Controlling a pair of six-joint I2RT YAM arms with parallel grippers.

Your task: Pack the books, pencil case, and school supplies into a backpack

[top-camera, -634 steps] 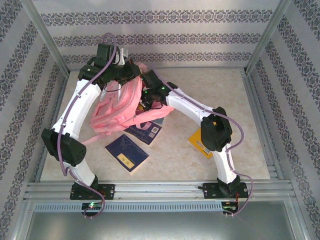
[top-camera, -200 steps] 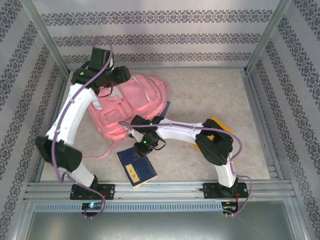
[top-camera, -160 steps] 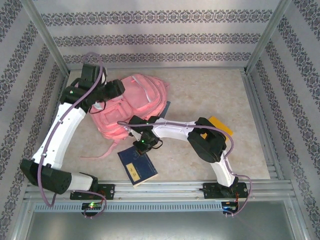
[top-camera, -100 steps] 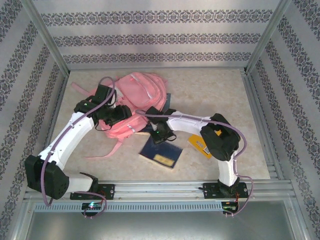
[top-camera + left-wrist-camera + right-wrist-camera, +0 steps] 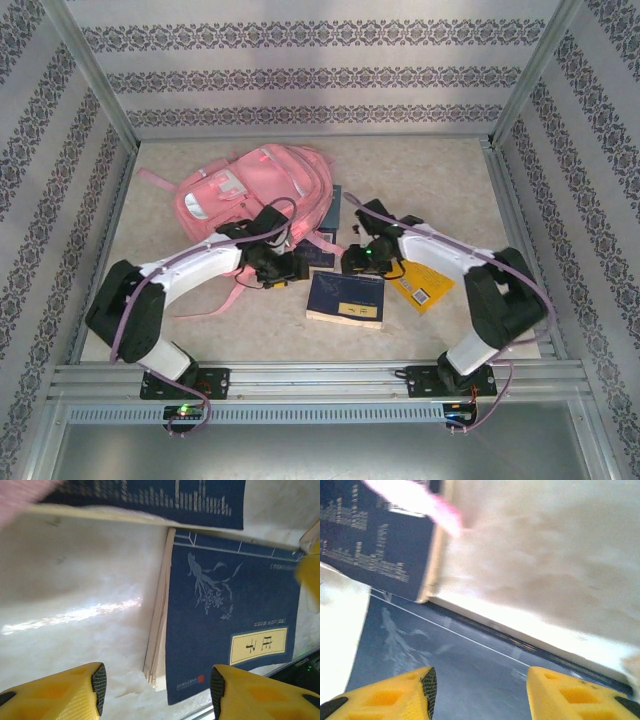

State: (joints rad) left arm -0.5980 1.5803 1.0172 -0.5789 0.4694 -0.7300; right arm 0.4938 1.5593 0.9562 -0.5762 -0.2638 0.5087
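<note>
The pink backpack [image 5: 255,190] lies flat at the back left. A navy book [image 5: 345,298] with a yellow label lies flat in front of it. A second navy book [image 5: 325,245] sticks out from under the backpack's edge. A yellow-orange book [image 5: 420,285] lies to the right. My left gripper [image 5: 290,268] hovers open over the near book's left edge [image 5: 230,630], with nothing between its fingers [image 5: 97,685]. My right gripper [image 5: 352,262] stands open just above that book's cover [image 5: 445,655]. The pencil case and school supplies are hidden.
A pink strap [image 5: 215,300] trails from the backpack toward the left arm. Metal frame rails [image 5: 320,375] run along the front, and patterned walls close in the other sides. Bare tabletop [image 5: 440,180] lies at the back right.
My right gripper has opened and let go of the navy book, which now lies flat further right. The left arm has swung off the backpack down to the book.
</note>
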